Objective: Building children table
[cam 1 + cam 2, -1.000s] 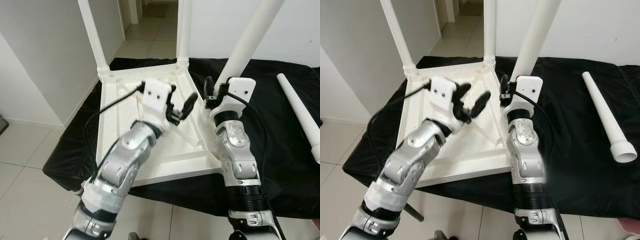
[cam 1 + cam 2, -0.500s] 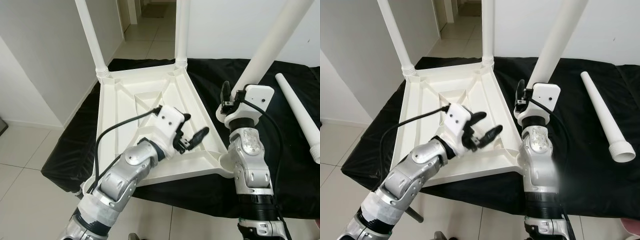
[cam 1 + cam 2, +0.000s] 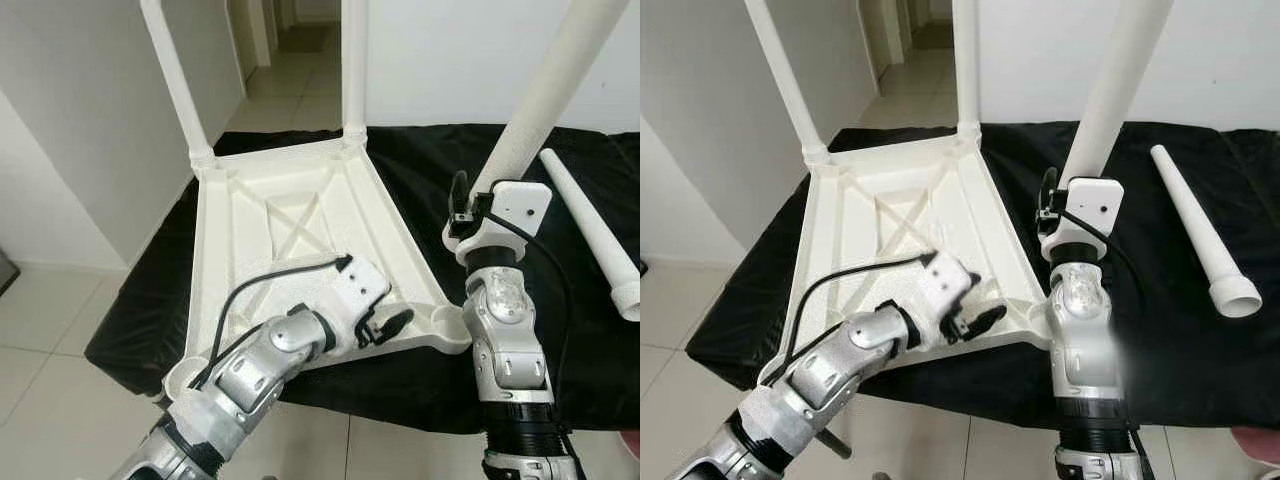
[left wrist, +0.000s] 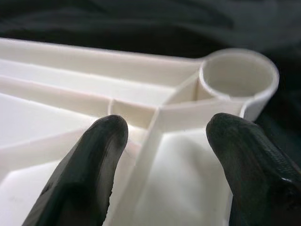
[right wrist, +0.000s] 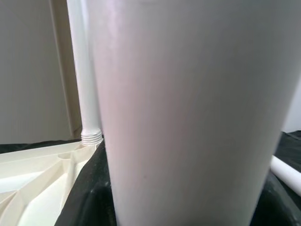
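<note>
So I'm standing over the upside-down tabletop (image 3: pixel 300 230), which is lying on a black cloth (image 3: pixel 420 180) in the middle of the frame. Two legs are already standing up from its far corners, one at upper left (image 3: pixel 175 85) and one at top centre (image 3: pixel 352 65). My left end effector (image 3: pixel 385 325) is hovering over the near right part of the tabletop with its fingers (image 4: pixel 89 174) spread apart, gripping nothing, pointing at the empty corner socket (image 4: pixel 237 77). My right end effector (image 3: pixel 480 200) is clenched on a third leg (image 3: pixel 545 95), keeping it tilted in the air just right of the tabletop, at the frame's upper right. A fourth leg (image 3: pixel 595 235) is lying loose on the cloth at far right.
</note>
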Available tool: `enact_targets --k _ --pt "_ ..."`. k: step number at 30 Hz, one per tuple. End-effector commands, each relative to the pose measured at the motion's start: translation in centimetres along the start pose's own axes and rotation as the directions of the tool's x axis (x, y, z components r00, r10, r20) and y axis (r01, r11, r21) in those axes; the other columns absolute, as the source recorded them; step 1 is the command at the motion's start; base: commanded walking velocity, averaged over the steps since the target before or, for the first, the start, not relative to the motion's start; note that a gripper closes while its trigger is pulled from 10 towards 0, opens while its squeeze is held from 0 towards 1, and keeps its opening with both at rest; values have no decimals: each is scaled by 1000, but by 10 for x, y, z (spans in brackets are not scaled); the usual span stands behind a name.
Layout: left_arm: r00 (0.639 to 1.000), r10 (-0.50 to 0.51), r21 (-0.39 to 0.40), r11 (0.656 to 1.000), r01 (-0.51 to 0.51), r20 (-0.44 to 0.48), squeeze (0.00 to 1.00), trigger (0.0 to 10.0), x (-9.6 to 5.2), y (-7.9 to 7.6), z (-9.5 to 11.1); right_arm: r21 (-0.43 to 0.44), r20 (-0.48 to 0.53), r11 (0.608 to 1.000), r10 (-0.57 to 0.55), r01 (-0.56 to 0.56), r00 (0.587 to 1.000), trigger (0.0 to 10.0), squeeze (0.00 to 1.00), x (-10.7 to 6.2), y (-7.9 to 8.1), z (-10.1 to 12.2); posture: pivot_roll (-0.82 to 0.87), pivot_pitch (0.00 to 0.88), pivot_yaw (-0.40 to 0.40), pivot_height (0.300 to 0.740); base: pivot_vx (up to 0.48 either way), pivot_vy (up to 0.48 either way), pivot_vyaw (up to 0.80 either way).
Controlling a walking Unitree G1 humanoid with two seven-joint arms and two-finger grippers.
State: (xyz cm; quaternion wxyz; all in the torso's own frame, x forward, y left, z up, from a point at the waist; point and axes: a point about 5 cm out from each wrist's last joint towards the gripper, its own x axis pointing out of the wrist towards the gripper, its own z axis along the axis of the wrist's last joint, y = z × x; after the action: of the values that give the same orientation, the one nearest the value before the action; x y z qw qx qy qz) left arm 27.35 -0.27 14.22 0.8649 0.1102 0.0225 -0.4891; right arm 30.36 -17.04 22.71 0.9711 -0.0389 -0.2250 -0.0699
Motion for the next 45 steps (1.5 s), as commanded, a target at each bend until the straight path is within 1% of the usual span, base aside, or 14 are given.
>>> enact_targets --k 1,3,5,7,9,13,21,25,28,29,32,39,42,45 --pt "971 -233 29 972 235 -54 0 10000 -1 -10 -9 3 15 1000 7 -7 1000 10000 0 1 3 5 -127 14 127 740 0 0 0" --pt "971 -226 31 973 229 -77 0 10000 0 -11 -13 1 13 1000 6 -6 1000 10000 0 1 3 5 -127 14 127 740 0 0 0" --pt "970 -199 32 978 206 -142 0 10000 1 -8 -24 -1 9 1000 3 -3 1000 10000 0 0 4 4 -131 16 128 740 0 0 0" --pt "970 -199 32 978 206 -142 0 10000 1 -8 -24 -1 9 1000 3 -3 1000 10000 0 0 4 4 -131 16 128 740 0 0 0" --pt "960 -166 70 980 186 -227 0 10000 -4 1 -39 -6 3 1000 2 -2 1000 10000 0 -2 5 4 -132 19 130 740 0 0 0" --pt "955 -152 95 979 182 -256 0 10000 -10 8 -43 -10 0 1000 1 -1 1000 10000 0 -2 5 3 -130 23 130 740 0 0 0" --pt "945 -113 142 976 163 -308 0 10000 -30 31 -52 -16 -21 1000 22 -22 1000 10000 0 -5 5 0 -121 29 123 740 0 0 0" --pt "951 -119 135 977 163 -286 0 10000 -35 34 -47 -12 -35 999 46 -47 998 10000 0 -10 6 -3 -116 32 115 740 0 0 0" --pt "972 -148 71 984 163 -182 0 10000 -32 26 -30 -9 -62 996 88 -89 994 10000 0 -18 9 -7 -113 36 103 740 0 0 0" --pt "972 -148 71 984 163 -182 0 10000 -32 26 -30 -9 -62 996 88 -89 994 10000 0 -18 9 -7 -113 36 103 740 0 0 0" --pt "986 -154 -1 988 154 -69 0 10000 -29 19 -12 11 -92 989 149 -149 985 10000 0 -30 17 -12 -115 39 94 740 0 0 0" --pt "986 -163 -57 985 164 16 0 10000 -29 15 3 40 -129 975 220 -217 967 10000 0 -46 26 -19 -114 39 79 740 0 0 0" --pt "980 -183 -82 978 189 81 0 10000 -33 10 12 56 -143 969 247 -241 958 10000 0 -54 29 -20 -114 41 69 740 0 0 0" --pt "979 -180 -86 978 188 98 0 10000 -36 6 15 66 -156 968 251 -244 955 10000 0 -58 29 -22 -113 44 67 740 0 0 0"
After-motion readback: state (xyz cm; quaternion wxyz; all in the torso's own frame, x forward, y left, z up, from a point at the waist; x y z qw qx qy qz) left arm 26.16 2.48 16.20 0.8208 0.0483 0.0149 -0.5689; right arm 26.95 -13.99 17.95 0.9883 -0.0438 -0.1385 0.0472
